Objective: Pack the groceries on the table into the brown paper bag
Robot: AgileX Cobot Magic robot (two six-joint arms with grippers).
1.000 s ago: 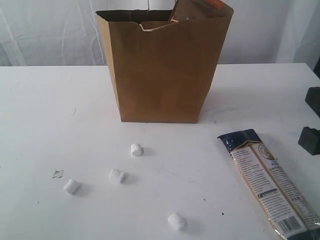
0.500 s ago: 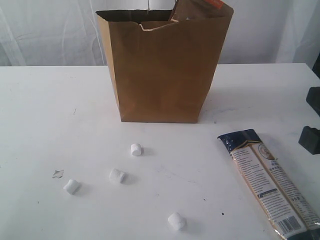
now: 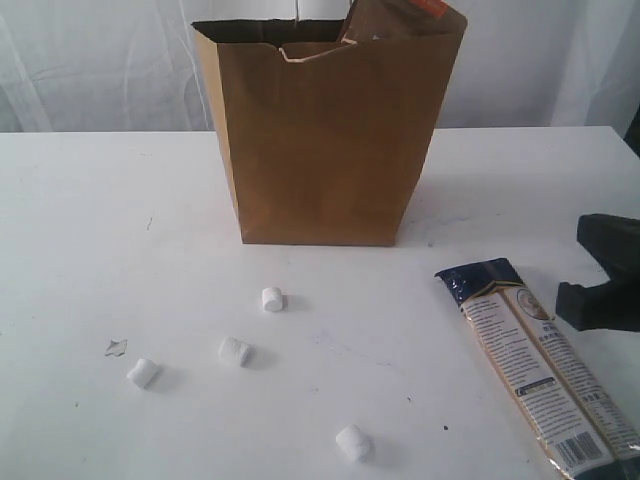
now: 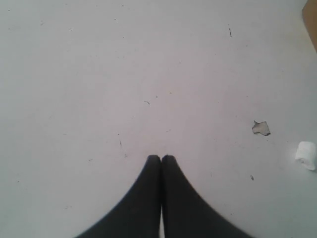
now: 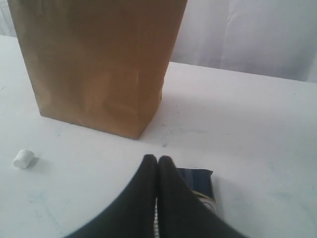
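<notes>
The brown paper bag (image 3: 325, 130) stands upright at the back of the table (image 3: 120, 220), with a brown pouch (image 3: 395, 18) sticking out of its top. A long noodle pack (image 3: 540, 370) lies flat at the front right. Several white marshmallows lie in front of the bag, among them one (image 3: 272, 299) nearest it and one (image 3: 352, 443) at the front. My right gripper (image 5: 157, 157) is shut and empty, high above the table to the right of the dark end of the noodle pack (image 5: 200, 181), facing the bag (image 5: 99, 59). My left gripper (image 4: 161, 156) is shut and empty over bare table, near a marshmallow (image 4: 306, 154).
A small torn scrap (image 3: 116, 347) lies on the table at the front left, also seen in the left wrist view as a scrap (image 4: 261, 128). White curtains hang behind the table. The right arm's black body (image 3: 605, 300) enters from the right edge.
My right gripper has moved left from the right edge, further into the exterior view and closer to the noodle pack. Everything on the table stays where it was.
</notes>
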